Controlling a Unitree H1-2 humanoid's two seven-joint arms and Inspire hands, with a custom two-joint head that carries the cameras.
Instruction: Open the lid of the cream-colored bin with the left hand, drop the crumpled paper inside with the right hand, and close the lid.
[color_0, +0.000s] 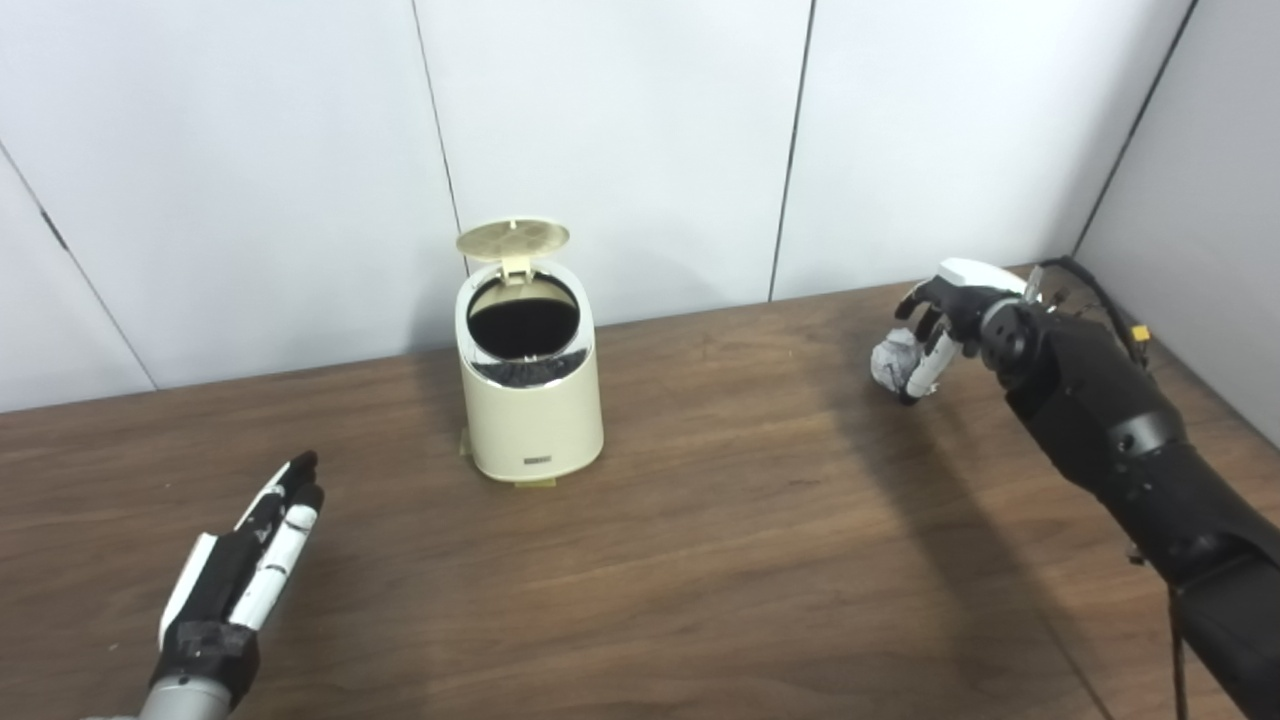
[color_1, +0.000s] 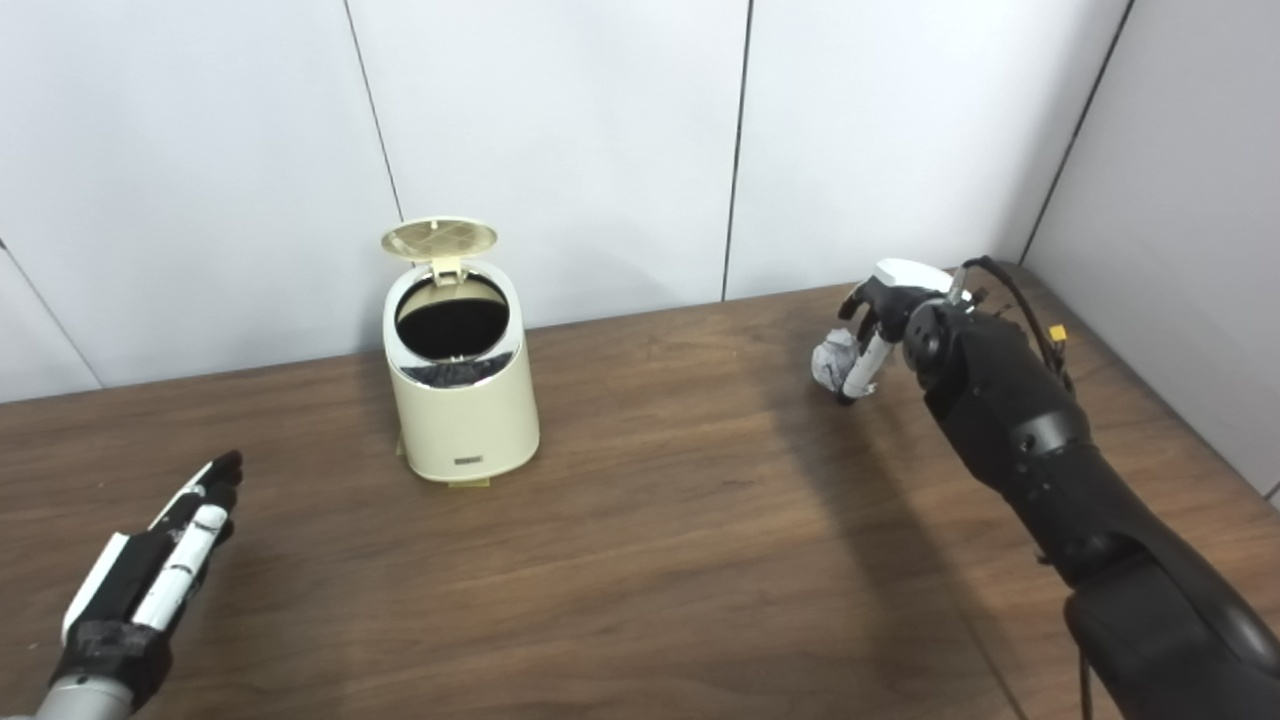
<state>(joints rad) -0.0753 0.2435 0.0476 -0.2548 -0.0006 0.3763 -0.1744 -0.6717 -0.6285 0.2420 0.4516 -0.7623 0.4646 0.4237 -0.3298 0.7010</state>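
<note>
At the left, the left hand (color_0: 245, 570) is seen low over the wooden bench (color_0: 720, 560), flat and empty, with its fingers (color_0: 290, 500) stretched out side by side toward the bin and nothing held. Well apart from it, near the back wall, the cream-colored bin (color_0: 530, 400) is found upright with its lid (color_0: 512, 238) already swung up on the rear hinge, so that the dark opening is exposed. The lid is judged light and stiff, best pressed down at its front edge when closing is due. At the far right, the crumpled paper (color_0: 893, 360) is at the fingertips and thumb of the right hand (color_0: 945, 325), not yet enclosed, close to the bench surface; whether it is lifted clear cannot be told. The paper is judged very light, soft and springy, so a gentle wrap around its bulk should suffice, with crushing of no concern.
</note>
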